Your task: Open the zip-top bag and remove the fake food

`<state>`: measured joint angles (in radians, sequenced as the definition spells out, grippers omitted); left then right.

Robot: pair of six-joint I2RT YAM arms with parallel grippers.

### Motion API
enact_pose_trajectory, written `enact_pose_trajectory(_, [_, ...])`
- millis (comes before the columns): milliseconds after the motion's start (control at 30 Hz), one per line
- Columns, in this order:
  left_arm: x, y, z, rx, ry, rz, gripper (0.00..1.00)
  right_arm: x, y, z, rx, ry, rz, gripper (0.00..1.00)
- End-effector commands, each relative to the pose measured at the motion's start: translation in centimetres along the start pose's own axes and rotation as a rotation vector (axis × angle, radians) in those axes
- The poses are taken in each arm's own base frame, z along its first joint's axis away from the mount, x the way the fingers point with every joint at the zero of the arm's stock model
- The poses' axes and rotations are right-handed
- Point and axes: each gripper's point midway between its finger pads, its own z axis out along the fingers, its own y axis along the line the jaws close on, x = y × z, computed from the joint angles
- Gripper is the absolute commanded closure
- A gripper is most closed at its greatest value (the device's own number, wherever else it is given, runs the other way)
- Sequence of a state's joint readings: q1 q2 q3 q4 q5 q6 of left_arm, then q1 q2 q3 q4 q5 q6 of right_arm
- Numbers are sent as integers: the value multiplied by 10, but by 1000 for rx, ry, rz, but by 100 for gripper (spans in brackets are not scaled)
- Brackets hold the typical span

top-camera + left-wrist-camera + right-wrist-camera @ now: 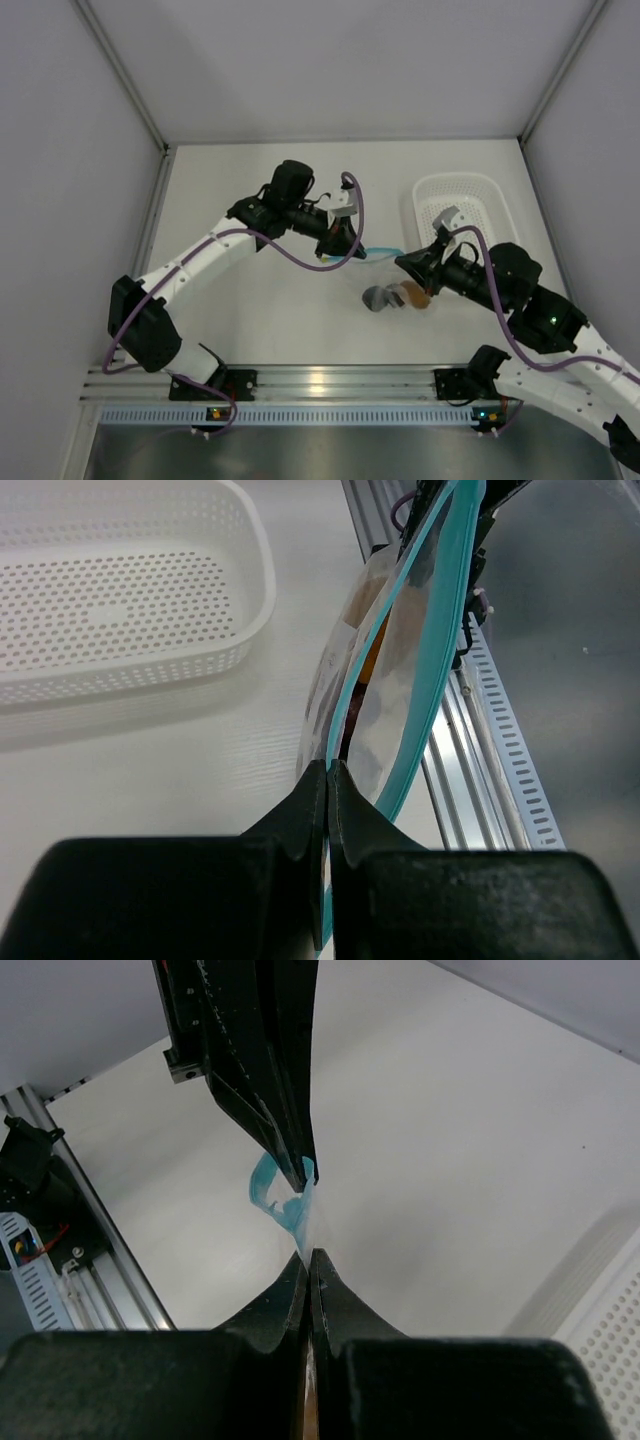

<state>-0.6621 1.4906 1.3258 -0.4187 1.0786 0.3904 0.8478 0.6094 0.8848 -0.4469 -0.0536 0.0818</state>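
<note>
The zip-top bag (385,262) is stretched between my two grippers above the table, its light blue zip strip (380,250) between them. My left gripper (347,243) is shut on one edge of the bag (400,710). There the two sides of the strip (440,630) stand apart. My right gripper (407,263) is shut on the opposite edge (300,1210). The fake food sits low in the bag: an orange piece (411,292), a maroon-brown piece (423,300) and a dark piece (378,298). The orange piece shows through the plastic in the left wrist view (368,665).
A white perforated basket (420,195) stands at the back right, just behind the right gripper; it also shows in the left wrist view (255,570). The aluminium rail (320,385) runs along the near table edge. Walls enclose the table on three sides.
</note>
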Motion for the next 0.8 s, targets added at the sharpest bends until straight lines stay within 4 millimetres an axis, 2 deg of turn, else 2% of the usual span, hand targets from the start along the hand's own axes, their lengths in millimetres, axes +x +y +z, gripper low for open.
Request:
enact_pose_trajectory(0, [-5,7,-2,-55,7,-2,100,-12,-4,6,17,-63,2,100])
enact_pose_trajectory(67, [-2,18,-6,-145,32,-39,100,-6,-6,10,29,-48,4,98])
enact_pose_trajectory(100, [-4,21,-9,-181,35,-49,100,-2,-9,13,47,-36,7,83])
enact_pose_trajectory(167, [2,41,-20,-342,66,-124,100,3,-17,16,93,-22,17,72])
enact_pose_trajectory(200, [1,49,-27,-423,72,-146,100,6,-25,19,135,-8,25,61])
enact_pose_trajectory(233, [6,67,-40,-571,85,-204,100,7,-28,20,157,-4,32,57])
enact_pose_trajectory(367, [12,91,-71,-839,88,-290,100,12,-37,28,219,22,86,54])
enact_pose_trajectory(467, [19,98,-81,-946,58,-399,100,17,-47,37,295,38,153,43])
enact_pose_trajectory(500, [23,100,-82,-974,52,-433,100,22,-52,41,321,53,165,38])
enact_pose_trajectory(567, [34,106,-86,-1056,13,-559,100,24,-53,46,343,49,221,36])
enact_pose_trajectory(600, [40,109,-85,-1079,-4,-609,100,33,-56,51,363,66,240,34])
enact_pose_trajectory(633, [52,107,-80,-1091,-39,-723,100,30,-56,57,371,38,301,33])
enact_pose_trajectory(667, [50,112,-76,-1090,-99,-747,100,32,-54,61,366,34,329,33])
enact_pose_trajectory(700, [50,112,-72,-1087,-165,-807,100,43,-54,68,366,54,349,32])
enact_pose_trajectory(733, [74,109,-67,-1090,-162,-851,100,39,-52,73,357,26,396,32])
enact_pose_trajectory(767, [64,118,-73,-1132,-259,-834,100,48,-51,81,357,48,416,31])
